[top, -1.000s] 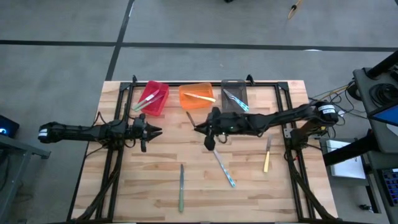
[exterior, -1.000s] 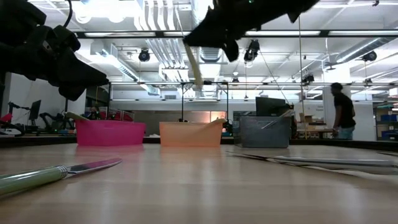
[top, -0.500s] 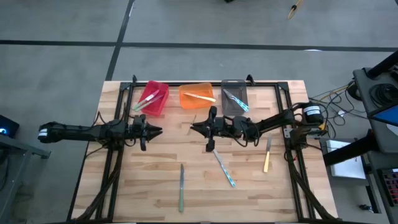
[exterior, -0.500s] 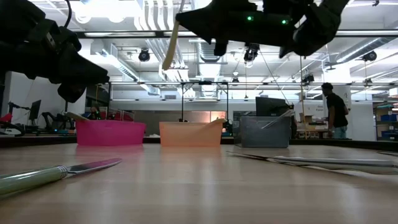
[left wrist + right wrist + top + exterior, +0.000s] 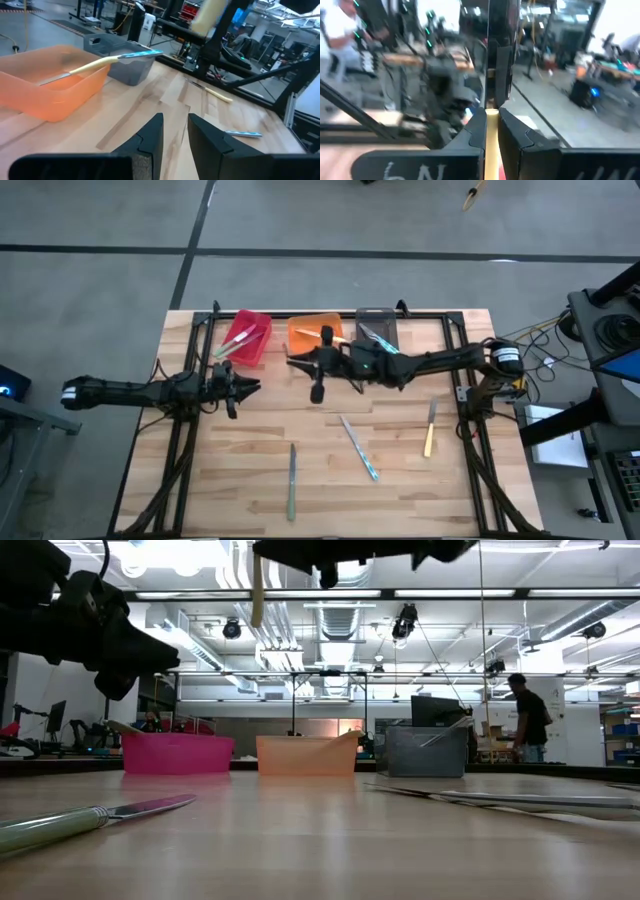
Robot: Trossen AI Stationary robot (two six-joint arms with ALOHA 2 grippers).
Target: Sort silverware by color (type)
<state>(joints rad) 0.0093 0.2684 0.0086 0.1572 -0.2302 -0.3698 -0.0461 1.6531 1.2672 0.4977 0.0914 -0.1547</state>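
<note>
So from above, roughly half the sorting is done: the red bin (image 5: 245, 337), orange bin (image 5: 316, 332) and grey bin (image 5: 375, 330) each hold utensils, while a green knife (image 5: 292, 481), a blue one (image 5: 358, 447) and a yellow one (image 5: 429, 429) lie on the table (image 5: 250, 480). My right gripper (image 5: 297, 360) is near the orange bin. Low down, a yellow handle (image 5: 257, 590) hangs from it. My right wrist shows my fingers (image 5: 479, 130) clamped on that handle. My left gripper (image 5: 174, 127), slightly parted, holds nothing.

bench (image 5: 250, 470): wooden | red bin (image 5: 245, 337); orange bin (image 5: 303, 337); grey bin (image 5: 376, 324) | loose: green-handled knife (image 5: 292, 480); blue-handled utensil (image 5: 359, 447); yellow-handled utensil (image 5: 429, 429)
</note>
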